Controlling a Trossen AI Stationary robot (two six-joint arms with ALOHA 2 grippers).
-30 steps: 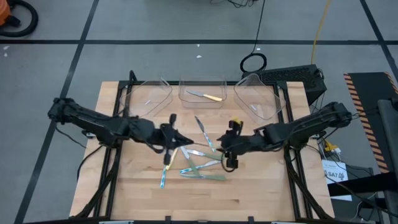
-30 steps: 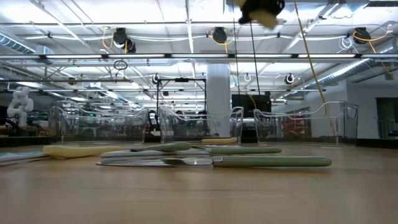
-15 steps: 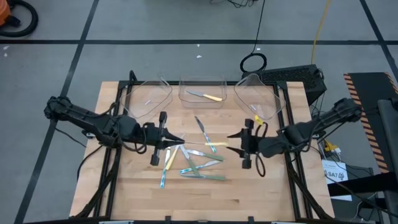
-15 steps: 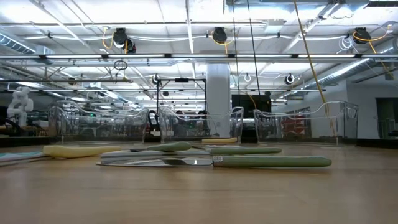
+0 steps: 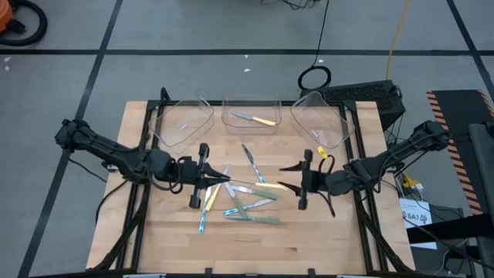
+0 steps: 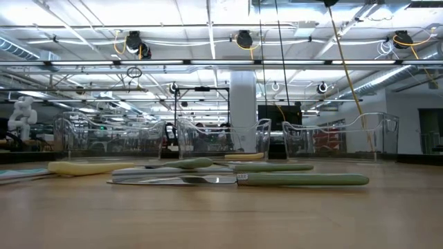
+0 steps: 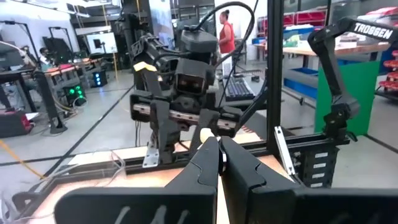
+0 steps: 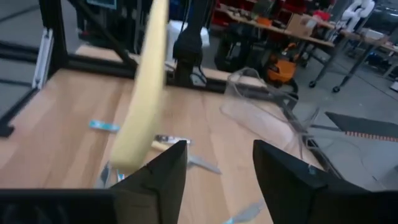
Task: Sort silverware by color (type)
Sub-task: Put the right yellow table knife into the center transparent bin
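Note:
The silverware point(image 5: 248, 202) lies in a loose pile on the wooden table, handles flat on the boards: green handles point(image 6: 302, 180), a yellow one point(image 6: 83, 167), several light blue ones point(image 5: 202, 224). One yellow-handled piece point(image 5: 262, 120) lies in the middle clear tray. My left gripper point(image 5: 224, 178) hangs shut and level above the pile's left side, holding a yellow-handled knife by its blade. My right gripper point(image 5: 283, 176) hangs open and level above the pile's right side, nothing between its fingers point(image 8: 217, 152). A blurred yellow strip point(image 8: 142, 93) shows close beside one right finger.
Three clear plastic trays stand along the table's far edge: left point(image 5: 185, 120), middle point(image 5: 251, 104), right point(image 5: 320, 127). The two grippers face each other across the pile. Bare wood point(image 5: 255, 247) lies toward the near edge. A person stands in the room behind point(image 7: 226, 37).
My right gripper has drawn back from above the pile toward the table's right edge and tipped from pointing down to about level, leaving the low view. My left gripper has drawn back a little toward the left edge and tipped up to level, still shut. The silverware on the table has not moved.

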